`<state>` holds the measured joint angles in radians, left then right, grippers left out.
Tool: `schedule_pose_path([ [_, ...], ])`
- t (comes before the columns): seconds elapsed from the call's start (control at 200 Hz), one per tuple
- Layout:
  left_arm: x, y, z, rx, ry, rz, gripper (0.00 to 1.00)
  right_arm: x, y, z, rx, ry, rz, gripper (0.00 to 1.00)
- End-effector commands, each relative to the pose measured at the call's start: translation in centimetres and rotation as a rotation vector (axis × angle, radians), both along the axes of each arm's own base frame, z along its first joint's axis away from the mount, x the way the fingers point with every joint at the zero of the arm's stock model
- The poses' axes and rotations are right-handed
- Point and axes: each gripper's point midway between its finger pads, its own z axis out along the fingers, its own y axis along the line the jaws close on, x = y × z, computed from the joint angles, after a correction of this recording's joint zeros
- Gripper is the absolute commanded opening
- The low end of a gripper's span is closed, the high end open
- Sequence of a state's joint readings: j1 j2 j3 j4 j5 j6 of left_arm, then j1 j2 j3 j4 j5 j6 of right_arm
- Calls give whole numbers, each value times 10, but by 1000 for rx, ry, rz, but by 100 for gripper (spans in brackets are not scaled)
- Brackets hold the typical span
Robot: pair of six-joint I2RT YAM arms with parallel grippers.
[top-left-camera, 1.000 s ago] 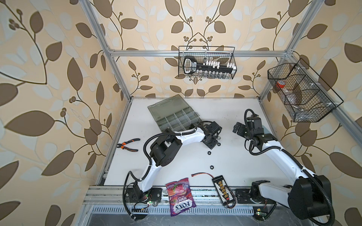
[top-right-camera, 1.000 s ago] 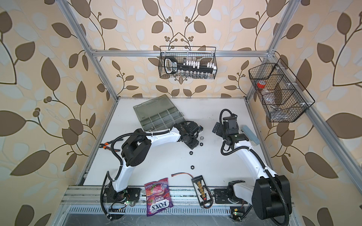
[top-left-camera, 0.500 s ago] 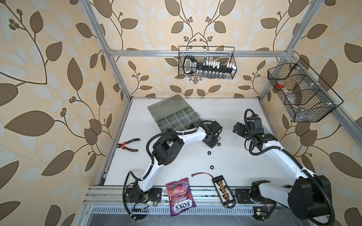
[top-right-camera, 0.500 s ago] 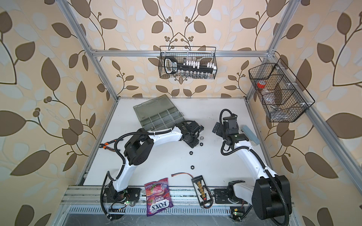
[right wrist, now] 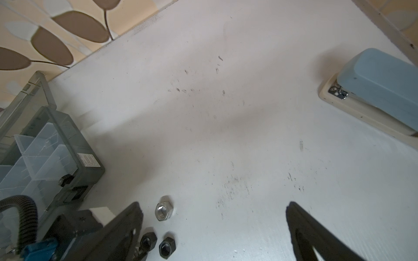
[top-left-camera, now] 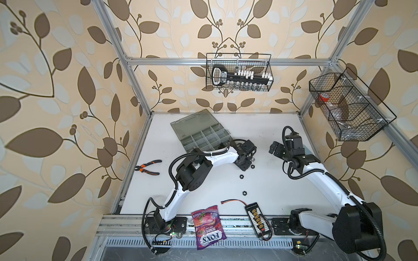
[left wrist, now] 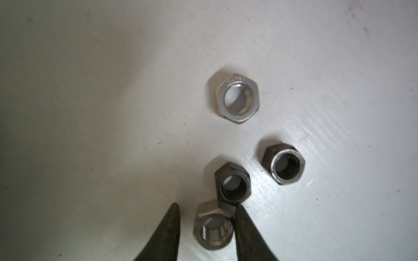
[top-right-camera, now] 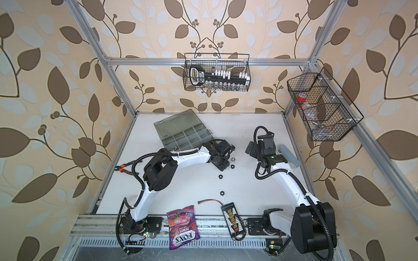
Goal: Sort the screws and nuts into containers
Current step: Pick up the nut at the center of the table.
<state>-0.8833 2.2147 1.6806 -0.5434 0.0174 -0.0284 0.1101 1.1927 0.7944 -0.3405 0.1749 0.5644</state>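
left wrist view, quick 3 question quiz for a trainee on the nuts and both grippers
1. How many nuts show in the left wrist view?
2. True or false: the right gripper is shut on a nut.
3. The nut between the fingertips of the left gripper is: A) black B) silver C) brass

Key:
1. Four: two silver, two black.
2. False: its jaws stand wide apart with nothing between them.
3. B: the silver nut, with a gap visible at one finger.
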Motion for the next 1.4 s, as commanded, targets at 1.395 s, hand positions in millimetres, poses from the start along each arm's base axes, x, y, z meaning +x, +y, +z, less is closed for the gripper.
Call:
schedule_pose_path([
  [1.395,-15,23,-1,105,73,70,16,-1,-2,1,15,-2,-4,100],
])
